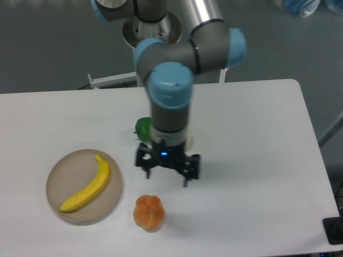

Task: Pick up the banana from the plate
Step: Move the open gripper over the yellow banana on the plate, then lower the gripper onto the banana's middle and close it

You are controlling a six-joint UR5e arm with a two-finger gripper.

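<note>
The bright yellow banana (87,184) lies diagonally on the round beige plate (64,174) at the left of the white table. My gripper (166,175) hangs above the table's middle, to the right of the plate and apart from it. Its two black fingers (148,172) point down, spread wide, with nothing between them. The gripper is open. It hovers well above and behind the lumpy orange fruit.
A lumpy orange fruit (148,212) sits near the front, right of the plate. A green pepper (142,127) and a pale pear (189,140) are partly hidden behind my wrist. The arm's base column (153,32) rises at the back.
</note>
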